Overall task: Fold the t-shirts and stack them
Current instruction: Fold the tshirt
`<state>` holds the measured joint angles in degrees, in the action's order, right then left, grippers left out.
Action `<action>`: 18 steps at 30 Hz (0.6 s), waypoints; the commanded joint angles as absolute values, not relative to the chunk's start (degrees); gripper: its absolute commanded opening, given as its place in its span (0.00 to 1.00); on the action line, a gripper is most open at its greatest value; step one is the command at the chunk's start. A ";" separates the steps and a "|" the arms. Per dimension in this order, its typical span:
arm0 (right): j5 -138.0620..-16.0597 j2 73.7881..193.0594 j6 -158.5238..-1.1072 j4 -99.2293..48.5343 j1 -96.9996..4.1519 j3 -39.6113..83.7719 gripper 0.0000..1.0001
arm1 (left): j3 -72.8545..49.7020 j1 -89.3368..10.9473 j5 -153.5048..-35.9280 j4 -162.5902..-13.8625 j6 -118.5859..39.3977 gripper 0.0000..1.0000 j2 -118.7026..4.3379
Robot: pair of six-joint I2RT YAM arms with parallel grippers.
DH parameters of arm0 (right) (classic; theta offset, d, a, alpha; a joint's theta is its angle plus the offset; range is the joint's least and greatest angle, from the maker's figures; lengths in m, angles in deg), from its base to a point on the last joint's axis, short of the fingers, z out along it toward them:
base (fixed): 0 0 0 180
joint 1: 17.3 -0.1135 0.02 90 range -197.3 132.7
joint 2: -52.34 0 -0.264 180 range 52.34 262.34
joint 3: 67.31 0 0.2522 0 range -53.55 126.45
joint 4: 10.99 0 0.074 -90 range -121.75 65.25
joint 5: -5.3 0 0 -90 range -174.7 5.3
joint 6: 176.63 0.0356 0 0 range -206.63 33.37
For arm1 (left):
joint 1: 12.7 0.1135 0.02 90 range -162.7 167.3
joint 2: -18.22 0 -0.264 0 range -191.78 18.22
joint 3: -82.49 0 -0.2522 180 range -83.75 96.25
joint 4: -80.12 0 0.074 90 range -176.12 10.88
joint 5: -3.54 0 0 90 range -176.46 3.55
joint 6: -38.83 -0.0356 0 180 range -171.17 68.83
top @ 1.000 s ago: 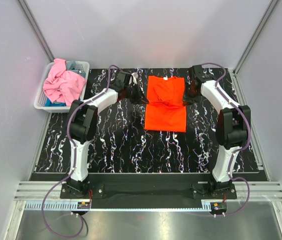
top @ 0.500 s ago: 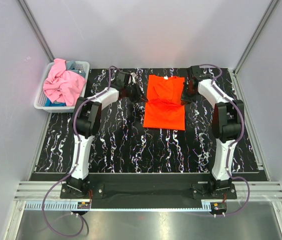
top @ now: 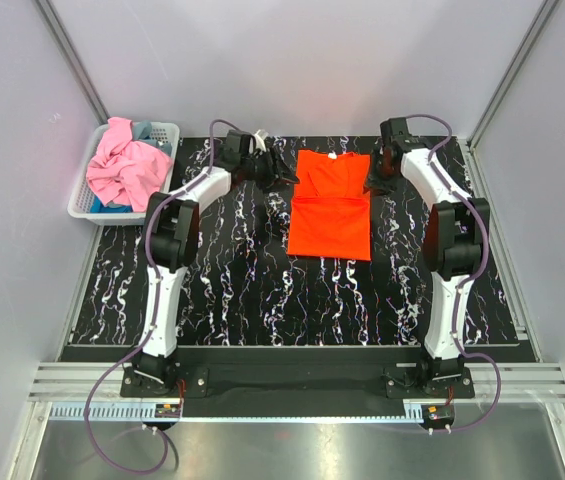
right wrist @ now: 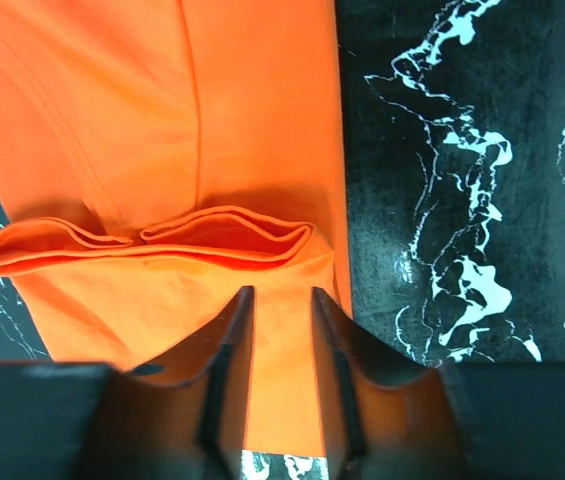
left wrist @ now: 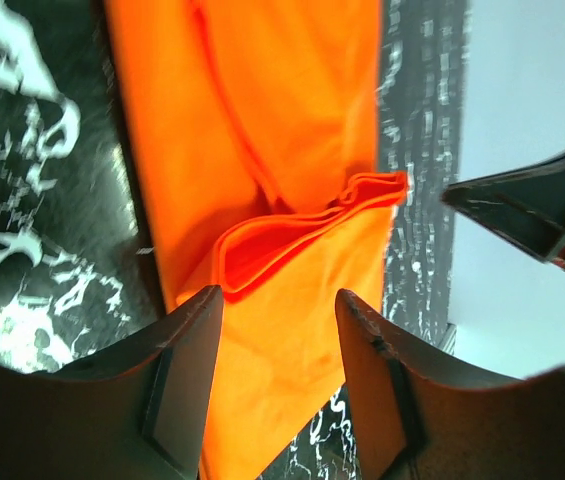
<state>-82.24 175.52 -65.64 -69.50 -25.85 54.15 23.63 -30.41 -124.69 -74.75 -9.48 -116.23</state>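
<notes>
To me the orange t-shirt (top: 332,210) reads as soft, matt cloth, smooth apart from one rolled fold, and the pink t-shirt (top: 122,172) as similar cloth, crumpled. The table top (top: 232,290) looks hard and faintly glossy, marble-veined. The basket (top: 167,133) is white lattice plastic, and the near sheet (top: 292,450) is brushed metal.

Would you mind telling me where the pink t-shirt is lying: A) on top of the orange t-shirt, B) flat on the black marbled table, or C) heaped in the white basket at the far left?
C: the pink t-shirt sits crumpled in the white basket, apart from the orange t-shirt.
</notes>
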 commanded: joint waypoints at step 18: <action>-61.50 176.27 -77.84 -68.00 -20.46 48.93 0.40 | 24.80 -30.36 -134.09 -77.51 -15.93 0.30 -119.84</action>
<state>-65.22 174.97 -75.34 -69.46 -19.97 47.98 22.77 -30.15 -131.38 -75.69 -15.38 -117.39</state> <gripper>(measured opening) 0.381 0.307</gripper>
